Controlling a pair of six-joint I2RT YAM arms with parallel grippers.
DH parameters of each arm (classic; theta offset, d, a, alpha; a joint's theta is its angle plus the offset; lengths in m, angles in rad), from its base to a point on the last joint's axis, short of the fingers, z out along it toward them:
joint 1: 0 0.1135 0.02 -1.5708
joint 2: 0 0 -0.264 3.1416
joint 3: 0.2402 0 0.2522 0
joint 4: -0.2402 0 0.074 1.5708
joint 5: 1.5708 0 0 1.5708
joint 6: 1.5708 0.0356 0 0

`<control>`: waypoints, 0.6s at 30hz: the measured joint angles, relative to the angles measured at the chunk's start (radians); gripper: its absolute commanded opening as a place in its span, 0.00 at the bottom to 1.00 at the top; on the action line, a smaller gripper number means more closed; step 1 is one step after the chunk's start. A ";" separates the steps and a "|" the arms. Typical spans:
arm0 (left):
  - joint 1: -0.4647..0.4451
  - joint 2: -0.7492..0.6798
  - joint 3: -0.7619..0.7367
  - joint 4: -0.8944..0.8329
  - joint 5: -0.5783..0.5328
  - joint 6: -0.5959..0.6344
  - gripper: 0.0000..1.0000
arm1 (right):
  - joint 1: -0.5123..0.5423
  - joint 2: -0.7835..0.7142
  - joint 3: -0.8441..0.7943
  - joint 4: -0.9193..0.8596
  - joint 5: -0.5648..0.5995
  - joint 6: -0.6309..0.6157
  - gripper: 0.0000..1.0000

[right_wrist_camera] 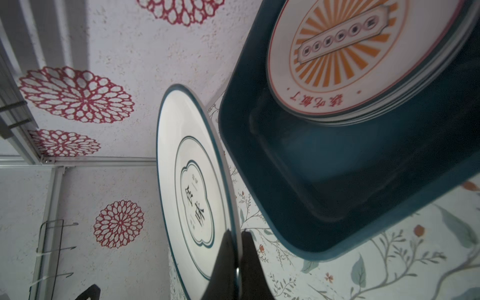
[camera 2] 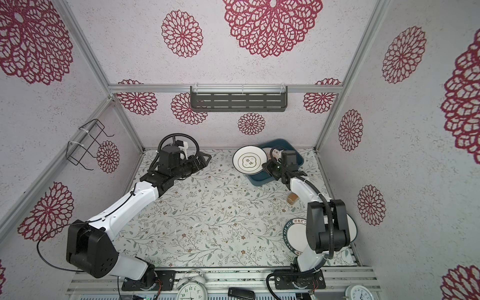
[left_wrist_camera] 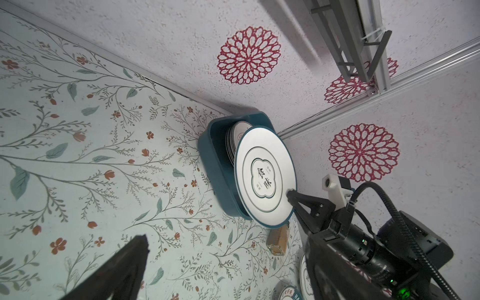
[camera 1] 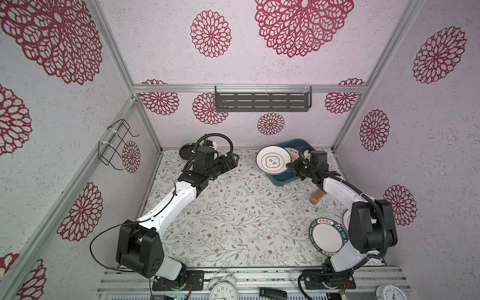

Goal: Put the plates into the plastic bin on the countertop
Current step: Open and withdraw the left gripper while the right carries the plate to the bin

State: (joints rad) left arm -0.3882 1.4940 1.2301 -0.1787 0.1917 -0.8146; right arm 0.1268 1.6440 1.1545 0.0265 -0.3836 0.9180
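The right gripper (camera 1: 289, 166) is clamped on the rim of the cloud-outline plate (camera 1: 272, 159). It holds the plate by its edge, partly over the blue bin (camera 1: 283, 181), probably so the plate can be lowered onto the stack of plates (right_wrist_camera: 363, 52) lying inside. The left gripper (camera 1: 233, 160) hangs wide open and empty above the table (camera 1: 233, 213), pointing away from the small black plate (camera 1: 185, 150).

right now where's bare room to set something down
Free: the wide middle of the countertop, between both arms. Crowded: far right, at the plastic bin and the cloud plate in the right gripper; near right, the teal-rimmed plate.
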 measured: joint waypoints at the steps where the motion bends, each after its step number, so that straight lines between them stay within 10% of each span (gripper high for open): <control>1: 0.000 0.001 0.002 -0.003 -0.003 0.012 0.97 | -0.011 0.000 0.000 -0.003 0.009 0.000 0.00; 18: 0.080 0.046 0.105 -0.066 -0.085 0.160 0.97 | -0.133 0.130 0.109 -0.025 0.162 0.026 0.00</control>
State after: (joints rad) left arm -0.3077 1.5402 1.3346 -0.2447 0.1066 -0.6544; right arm -0.0063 1.7737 1.2633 0.0017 -0.2214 0.9440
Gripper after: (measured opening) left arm 0.971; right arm 0.066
